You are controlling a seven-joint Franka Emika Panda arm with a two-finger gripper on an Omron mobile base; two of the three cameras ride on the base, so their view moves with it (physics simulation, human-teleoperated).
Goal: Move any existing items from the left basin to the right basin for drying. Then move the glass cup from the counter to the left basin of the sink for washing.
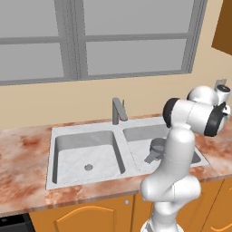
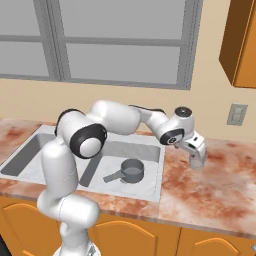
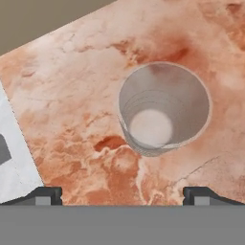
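End effector (image 3: 122,194) agape — translucent cylindrical glass cup (image 3: 162,107)

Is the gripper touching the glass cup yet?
Apart. In the hand view the open gripper hangs above the glass cup, with bare counter showing between its fingertips and the cup's rim.

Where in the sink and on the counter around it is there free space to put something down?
The left basin is bare down to its drain. The counter right of the sink is open toward the front edge. The right basin is crowded by the pot, and the glass cup under the open claw takes the counter's back part.
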